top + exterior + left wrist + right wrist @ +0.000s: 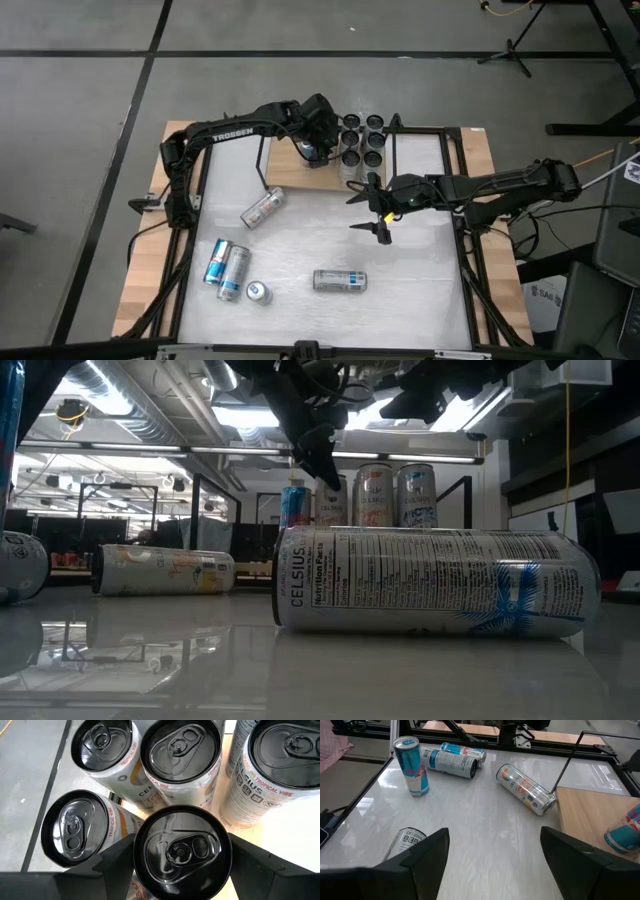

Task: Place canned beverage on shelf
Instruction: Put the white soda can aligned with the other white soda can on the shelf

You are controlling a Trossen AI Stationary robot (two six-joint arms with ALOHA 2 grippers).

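Observation:
The shelf, a light-brown wooden board in a black rod frame, lies at the table's far middle. Several silver cans stand upright on its right part. My left gripper is over the board just left of them, shut on a silver can with a black lid, beside a blue can, which also shows in the right wrist view. My right gripper hovers open and empty over the table, near the shelf's near right corner; it also shows in its own wrist view. My left gripper pinches the silver can between its two fingers, one on each side of the can's upper wall. The fingers come from above, pointing down. The can is upright, top up; in the right wrist view the blue can's base looks at the board's surface.
Loose cans lie on the white tabletop: one near the shelf's near left corner, two side by side at the near left, one lying in the near middle. One small can stands upright. Black frame rails border the table.

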